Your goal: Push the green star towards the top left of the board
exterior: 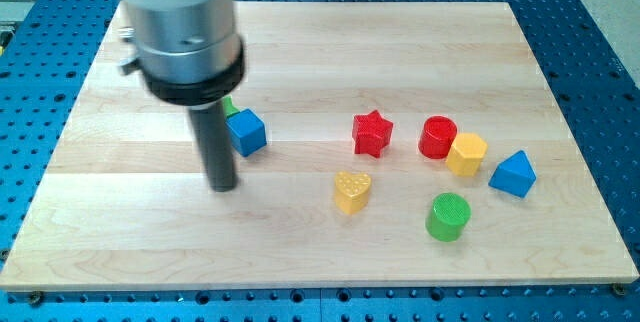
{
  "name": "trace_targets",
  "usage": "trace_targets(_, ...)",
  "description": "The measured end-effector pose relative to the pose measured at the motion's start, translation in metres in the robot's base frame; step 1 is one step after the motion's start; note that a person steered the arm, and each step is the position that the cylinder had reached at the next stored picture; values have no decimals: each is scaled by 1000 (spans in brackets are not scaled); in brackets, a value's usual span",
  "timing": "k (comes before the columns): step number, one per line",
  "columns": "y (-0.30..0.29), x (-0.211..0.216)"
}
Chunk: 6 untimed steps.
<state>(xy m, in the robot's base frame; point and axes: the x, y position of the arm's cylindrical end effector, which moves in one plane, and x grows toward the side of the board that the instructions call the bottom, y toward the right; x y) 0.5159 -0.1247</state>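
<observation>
**Green star tucked behind the rod, open board toward eleven o'clock**

Camera view: my tip [222, 186] rests on the wooden board [320, 252], left of centre. This arm carries no claw, only the straight dark rod, so there is nothing to release, clench or grasp with.

The green star [229, 107] shows only as a small green sliver, mostly hidden behind the rod and its grey housing, at about twelve o'clock from my tip. It lies just at the blue cube [246, 132], on that cube's eleven o'clock side; whether they touch cannot be told. The blue cube sits at about one o'clock from my tip, close beside the rod.

From the star toward eleven o'clock the board that shows is bare wood up to its top and left edges, though the housing covers part of that corner.

Well apart, at three o'clock, lie the red star [372, 133], the yellow heart [351, 191], the red cylinder [437, 137] touching the yellow hexagonal block [466, 154], the blue triangular block [513, 174] and the green cylinder [447, 216]. None of these reaches the board's right or bottom edge.
</observation>
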Motion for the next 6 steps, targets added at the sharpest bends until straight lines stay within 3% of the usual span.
trace_targets(1,-19,-35)
trace_targets(3,21,-64)
trace_targets(6,12,-247)
